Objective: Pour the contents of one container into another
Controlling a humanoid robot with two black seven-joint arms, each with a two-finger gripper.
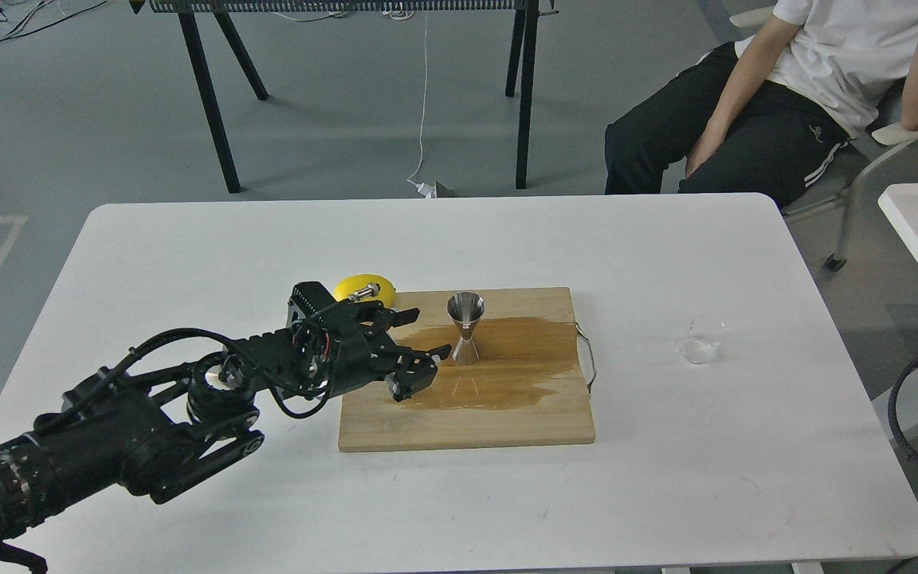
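The left gripper [425,335] hangs low over the wooden board [467,414], its jaws spread apart and holding nothing, the fingertips just beside the steel jigger [465,327] without clearly touching it. The jigger stands upright on the board's dark wet patch [507,359]. The glass cup [703,339] sits on the white surface [427,239], well apart to the right. A lemon [365,287] lies behind the gripper.

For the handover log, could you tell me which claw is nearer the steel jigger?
Left. The left claw is open just left of the jigger on the board; the right claw is out of view.
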